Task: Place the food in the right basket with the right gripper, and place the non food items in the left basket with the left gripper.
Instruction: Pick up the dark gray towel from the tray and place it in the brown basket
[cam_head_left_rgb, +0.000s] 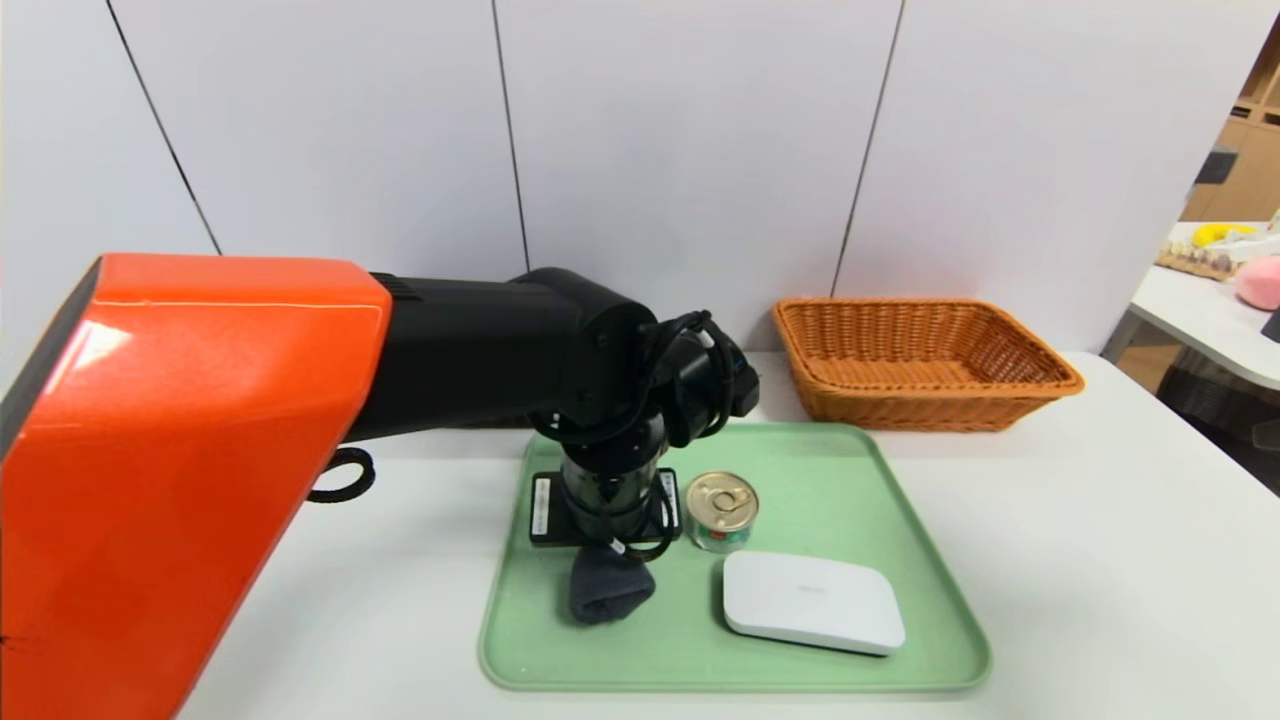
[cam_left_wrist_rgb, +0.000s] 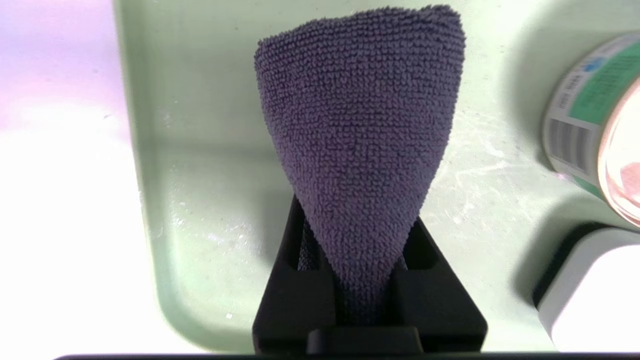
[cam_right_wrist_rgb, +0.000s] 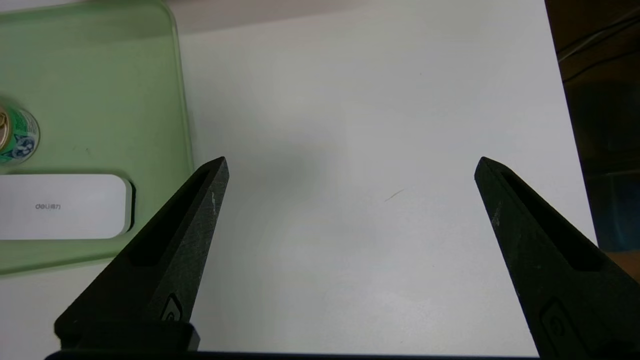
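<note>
In the left wrist view, the left gripper (cam_left_wrist_rgb: 369, 280) clenches the cloth (cam_left_wrist_rgb: 361, 125), likely to secure its soft bulk for lifting. On the tray (cam_head_left_rgb: 780, 675) sit can (cam_head_left_rgb: 722, 510) and box (cam_head_left_rgb: 812, 602); beside it, the right gripper (cam_right_wrist_rgb: 352, 165) gapes empty.

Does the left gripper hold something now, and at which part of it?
Yes, the dark grey cloth, pinched around its middle.

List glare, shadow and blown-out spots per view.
Head: glare streak on the orange arm shell; left wrist: table blown out to white, can casts a shadow on the tray; right wrist: soft shadow on the table, between the open right hand's fingers.
</note>
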